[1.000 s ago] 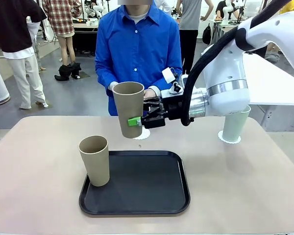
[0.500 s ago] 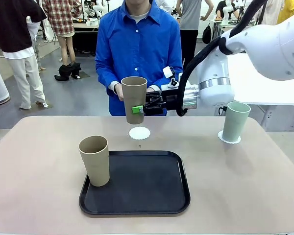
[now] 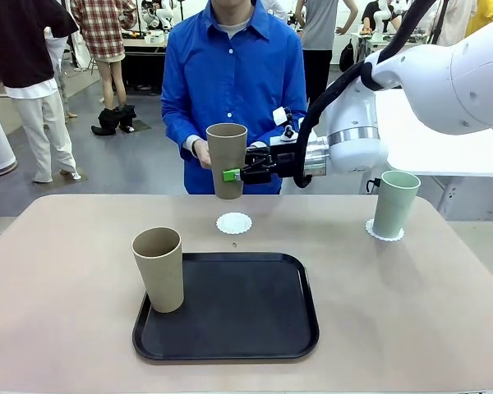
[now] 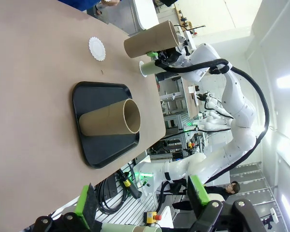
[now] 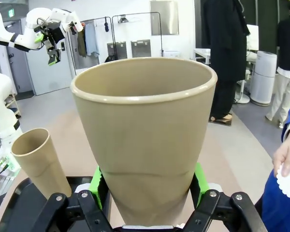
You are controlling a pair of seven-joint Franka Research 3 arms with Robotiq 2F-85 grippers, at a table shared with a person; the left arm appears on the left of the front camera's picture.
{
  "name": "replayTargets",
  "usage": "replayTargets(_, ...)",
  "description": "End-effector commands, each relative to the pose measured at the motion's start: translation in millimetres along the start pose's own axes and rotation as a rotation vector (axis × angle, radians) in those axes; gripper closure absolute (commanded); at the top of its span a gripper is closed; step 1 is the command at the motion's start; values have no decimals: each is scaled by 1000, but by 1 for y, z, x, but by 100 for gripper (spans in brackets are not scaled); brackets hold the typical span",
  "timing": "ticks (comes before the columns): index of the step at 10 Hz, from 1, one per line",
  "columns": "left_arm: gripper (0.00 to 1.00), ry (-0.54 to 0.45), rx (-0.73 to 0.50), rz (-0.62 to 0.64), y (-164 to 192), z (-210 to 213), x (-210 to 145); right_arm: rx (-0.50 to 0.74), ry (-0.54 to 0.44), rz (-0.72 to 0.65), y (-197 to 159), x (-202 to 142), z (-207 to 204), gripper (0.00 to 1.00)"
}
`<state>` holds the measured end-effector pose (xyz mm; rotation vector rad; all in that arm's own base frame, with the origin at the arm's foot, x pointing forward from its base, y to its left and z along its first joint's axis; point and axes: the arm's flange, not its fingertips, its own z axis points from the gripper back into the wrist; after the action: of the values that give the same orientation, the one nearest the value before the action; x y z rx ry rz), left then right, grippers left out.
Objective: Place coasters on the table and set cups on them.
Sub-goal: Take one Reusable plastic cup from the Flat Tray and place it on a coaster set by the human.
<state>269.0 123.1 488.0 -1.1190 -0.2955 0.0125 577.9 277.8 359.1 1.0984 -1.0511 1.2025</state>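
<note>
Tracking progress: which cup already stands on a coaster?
The mint green cup; one tan cup stands on the black tray, the other tan cup is held aloft.

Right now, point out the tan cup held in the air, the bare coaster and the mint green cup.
held tan cup [image 3: 226,156]: front view, middle of its side wall.
bare coaster [image 3: 234,222]: front view, centre of the white disc.
mint green cup [image 3: 394,203]: front view, middle of its side wall.

Held tan cup [image 3: 227,160] hides part of person's hand [image 3: 200,151] behind it; beside cup, coaster [image 5: 288,180] cut by frame edge.
</note>
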Motion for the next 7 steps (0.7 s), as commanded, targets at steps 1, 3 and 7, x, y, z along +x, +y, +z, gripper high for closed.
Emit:
replayTargets(1,0,-7,-23,-11,-1,1,0,32,-14,7,4,3,-3,18)
replayTargets(3,0,-7,-23,-11,-1,1,0,7,-3,1,1,0,-1,18)
replayTargets(7,0,-7,-23,-11,-1,1,0,86,-68,133,-36,-25,16,18)
